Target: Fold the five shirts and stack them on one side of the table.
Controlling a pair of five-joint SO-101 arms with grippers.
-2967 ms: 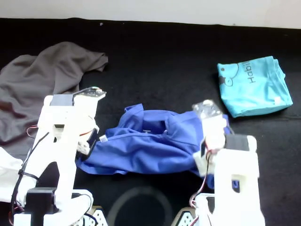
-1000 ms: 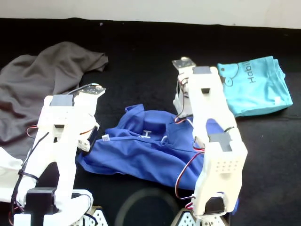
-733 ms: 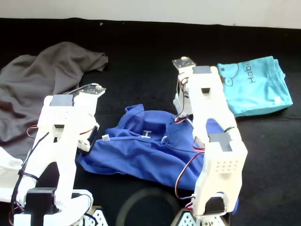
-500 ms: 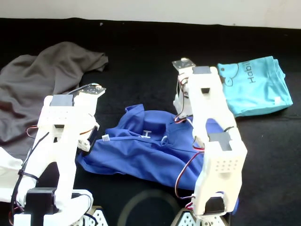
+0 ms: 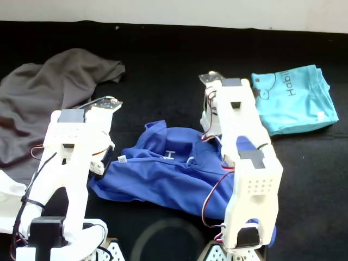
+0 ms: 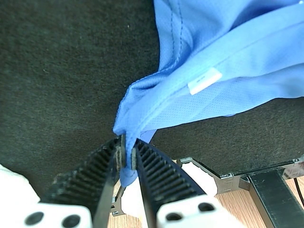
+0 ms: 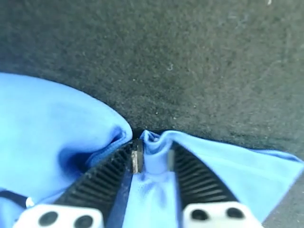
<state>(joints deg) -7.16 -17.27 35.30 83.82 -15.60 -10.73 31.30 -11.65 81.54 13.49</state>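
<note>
Between the ribbed jaws of the left gripper [image 6: 126,156] a bunched hem corner of the blue shirt [image 5: 163,176] is pinched tight. A raised fold of the same shirt is being closed on by the right gripper [image 7: 151,154]. The rest of the cloth is slumped between the two grippers on the black table [image 5: 163,65]. Fabric is judged thin, light, limp and rather slick. Hems and seams are judged the surest holds, as single layers may slip out. A folded turquoise shirt [image 5: 293,100] is noted near the right gripper, apart from it.
</note>
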